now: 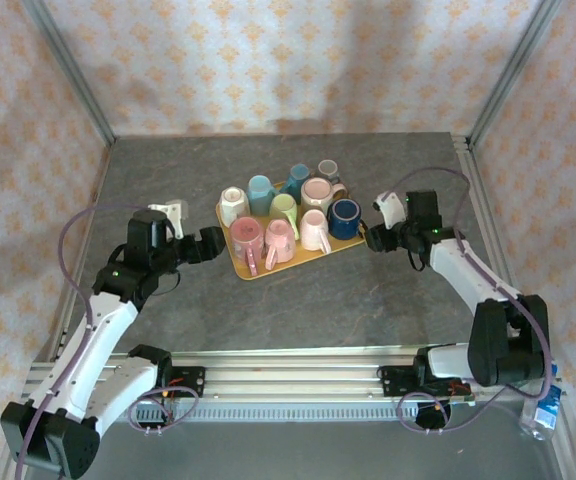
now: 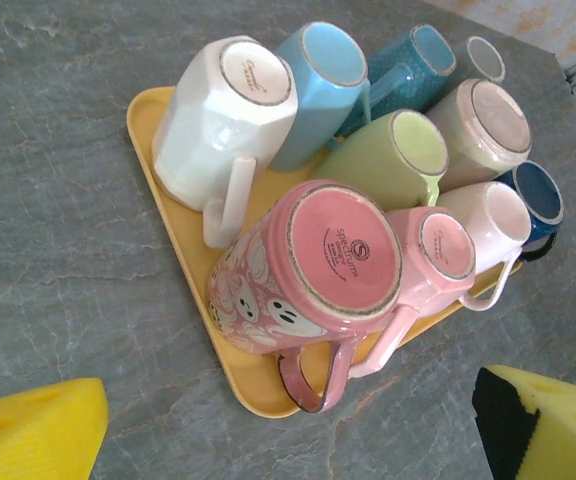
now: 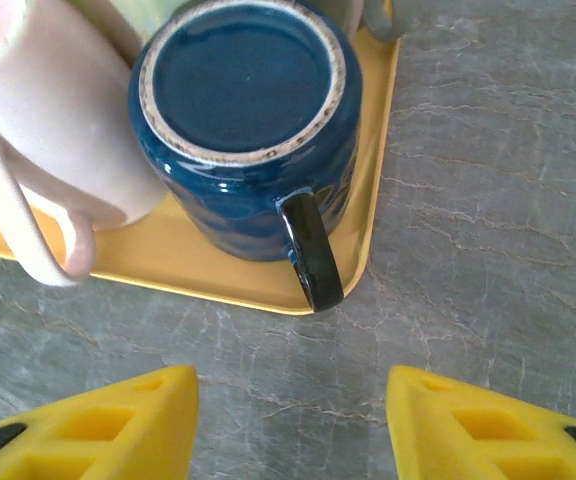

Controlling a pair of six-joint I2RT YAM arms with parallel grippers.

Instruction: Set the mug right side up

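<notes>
Blue mug stands upside down at the right corner of the tray, base up, handle pointing off the tray toward the right gripper. That gripper hovers just short of the handle, fingers apart, nothing between them. Left gripper is wide open and empty near the tray's left corner, facing a pink mug, also inverted. Every mug seen on the tray is base up and packed close; the blue one looks the likely target, though that is a judgement. Risks: a pale mug sits tight against the blue one, touching or not cannot be told, so a tilt that way may knock it. A pinch on the glossy handle alone may let the mug swing or slip mid-turn. The mug stands by the tray's rim; a sideways shove may push it onto the desk or shift the tray.
</notes>
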